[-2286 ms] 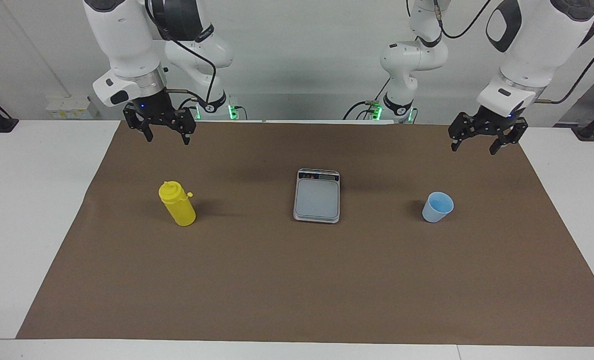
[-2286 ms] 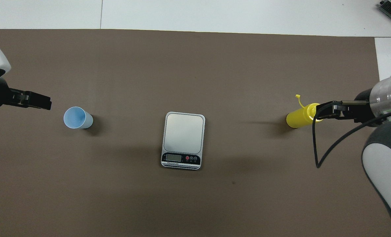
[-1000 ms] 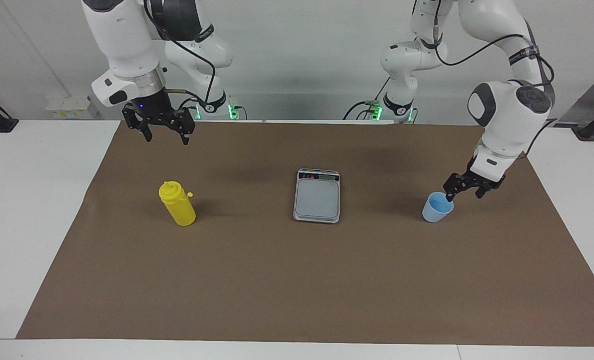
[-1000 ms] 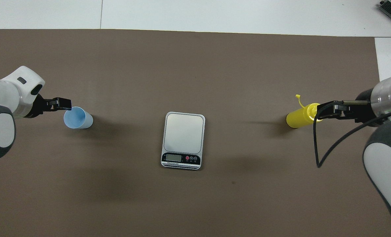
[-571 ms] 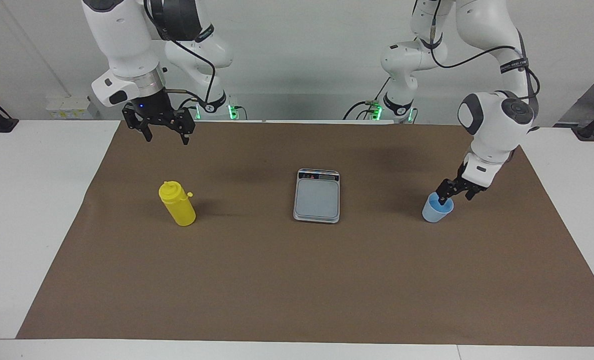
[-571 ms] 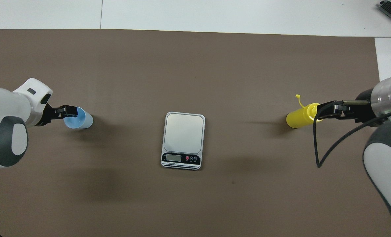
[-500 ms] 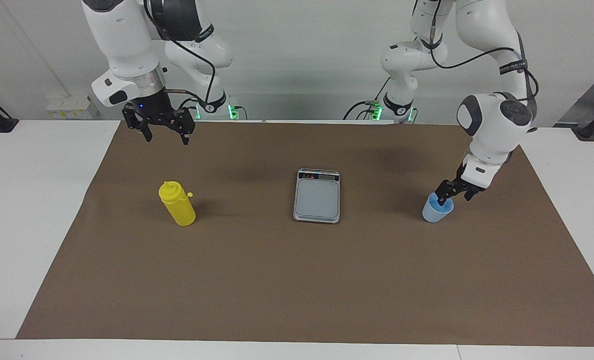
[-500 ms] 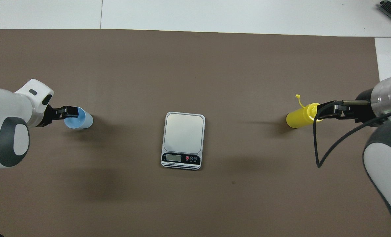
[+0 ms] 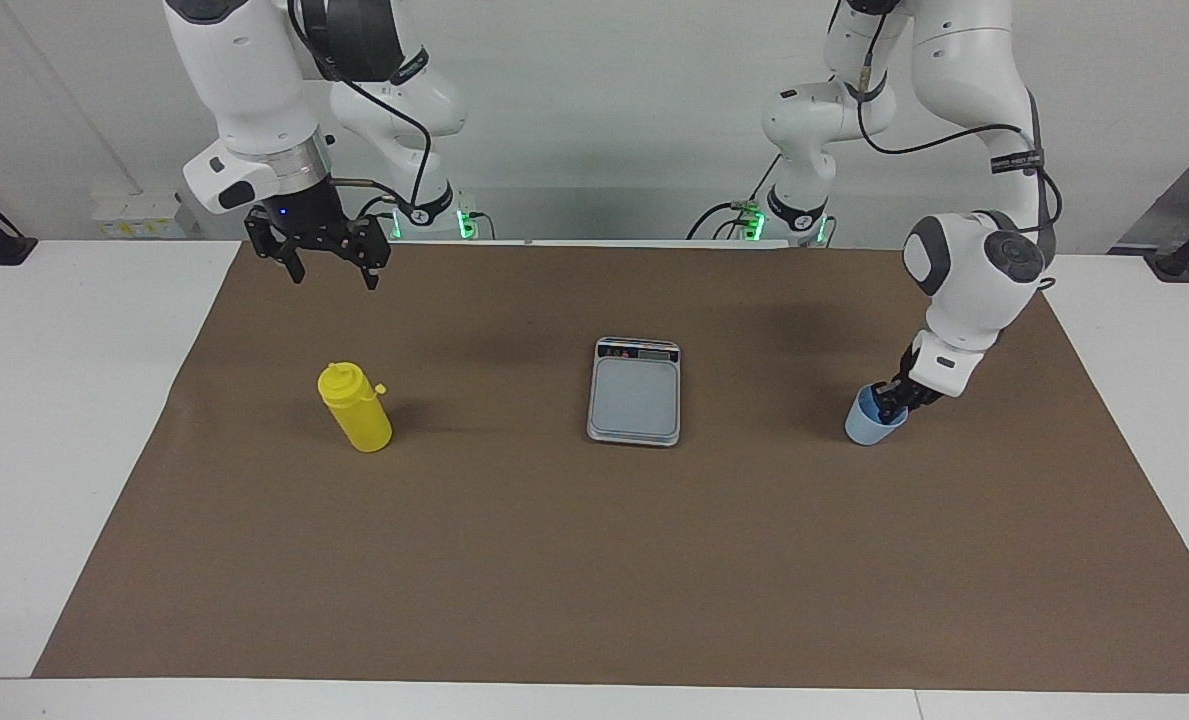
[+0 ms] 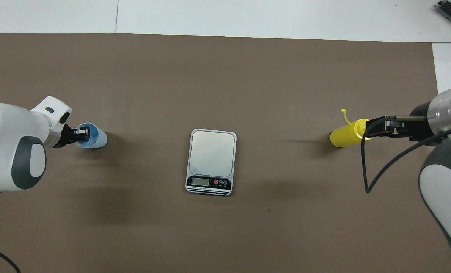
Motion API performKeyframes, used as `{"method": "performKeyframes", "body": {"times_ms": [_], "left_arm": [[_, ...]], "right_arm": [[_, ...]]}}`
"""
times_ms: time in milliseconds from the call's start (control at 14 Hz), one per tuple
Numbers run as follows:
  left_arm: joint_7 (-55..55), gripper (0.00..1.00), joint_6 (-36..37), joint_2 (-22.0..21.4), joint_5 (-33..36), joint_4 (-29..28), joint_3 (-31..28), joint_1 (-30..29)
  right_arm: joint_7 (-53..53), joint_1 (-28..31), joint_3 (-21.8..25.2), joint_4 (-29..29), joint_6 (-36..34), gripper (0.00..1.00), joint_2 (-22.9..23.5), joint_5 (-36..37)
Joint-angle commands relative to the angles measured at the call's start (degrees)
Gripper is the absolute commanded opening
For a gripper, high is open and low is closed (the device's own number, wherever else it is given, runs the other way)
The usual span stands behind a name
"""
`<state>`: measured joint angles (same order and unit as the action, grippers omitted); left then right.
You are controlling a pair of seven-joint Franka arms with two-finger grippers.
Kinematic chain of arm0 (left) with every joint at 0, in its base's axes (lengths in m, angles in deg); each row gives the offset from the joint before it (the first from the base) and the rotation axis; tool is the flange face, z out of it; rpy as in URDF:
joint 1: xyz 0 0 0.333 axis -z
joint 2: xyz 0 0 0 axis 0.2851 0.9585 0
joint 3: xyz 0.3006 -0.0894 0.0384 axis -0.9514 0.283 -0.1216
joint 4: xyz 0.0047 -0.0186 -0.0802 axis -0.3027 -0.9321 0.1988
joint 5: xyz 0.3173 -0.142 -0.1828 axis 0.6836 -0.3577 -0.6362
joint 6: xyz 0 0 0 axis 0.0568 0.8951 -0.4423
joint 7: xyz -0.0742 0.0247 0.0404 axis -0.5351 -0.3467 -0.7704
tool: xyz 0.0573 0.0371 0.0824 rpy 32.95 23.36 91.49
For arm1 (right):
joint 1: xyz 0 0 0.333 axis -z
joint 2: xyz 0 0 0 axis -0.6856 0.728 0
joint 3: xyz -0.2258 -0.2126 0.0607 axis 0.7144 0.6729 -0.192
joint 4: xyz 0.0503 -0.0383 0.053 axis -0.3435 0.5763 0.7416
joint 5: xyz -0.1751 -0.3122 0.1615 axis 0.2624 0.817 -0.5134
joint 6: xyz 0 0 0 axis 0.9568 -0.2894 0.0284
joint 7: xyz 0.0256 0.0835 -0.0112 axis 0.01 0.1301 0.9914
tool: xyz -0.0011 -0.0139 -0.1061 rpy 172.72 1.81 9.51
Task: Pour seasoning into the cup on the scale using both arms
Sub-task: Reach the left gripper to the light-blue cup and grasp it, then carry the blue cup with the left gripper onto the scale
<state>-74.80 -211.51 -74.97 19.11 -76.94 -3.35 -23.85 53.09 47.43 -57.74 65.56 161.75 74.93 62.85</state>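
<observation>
The left gripper [image 9: 891, 402] pinches the rim of the pale blue plastic cup [image 9: 868, 425], likely light and easily squashed, beside the kitchen scale [image 9: 635, 393]; the waiting right gripper [image 9: 320, 256] gapes empty.

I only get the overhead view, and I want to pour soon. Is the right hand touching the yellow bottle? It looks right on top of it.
Observer: No. In the facing view the right hand hangs open, high over the mat, well clear of the bottle.
Operator: Is the cup up in the air?
Observer: No. The cup stands on the mat, and the left hand is down at its rim, pinching the wall.
</observation>
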Motion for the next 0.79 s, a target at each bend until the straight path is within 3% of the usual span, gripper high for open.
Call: {"method": "performKeyframes", "body": {"times_ms": [0,357,571,714], "left_arm": [[-0.4,0.0,3.3,0.4,-0.7,3.6,0.3,0.0],[-0.4,0.0,12.4,-0.5,-0.6,12.6,0.8,3.3],[1.9,0.0,19.2,-0.2,-0.7,18.5,0.8,9.1],[7.2,0.0,19.5,0.0,-0.6,19.4,0.8,13.8]], "right_arm": [[1.2,1.0,-0.3,0.8,-0.3,1.0,-0.9,-1.1],[1.2,1.0,-0.3,0.8,-0.3,1.0,-0.9,-1.1],[1.2,1.0,-0.4,0.8,-0.4,1.0,-1.0,-1.1],[1.2,1.0,-0.3,0.8,-0.3,1.0,-0.9,-1.1]]}}
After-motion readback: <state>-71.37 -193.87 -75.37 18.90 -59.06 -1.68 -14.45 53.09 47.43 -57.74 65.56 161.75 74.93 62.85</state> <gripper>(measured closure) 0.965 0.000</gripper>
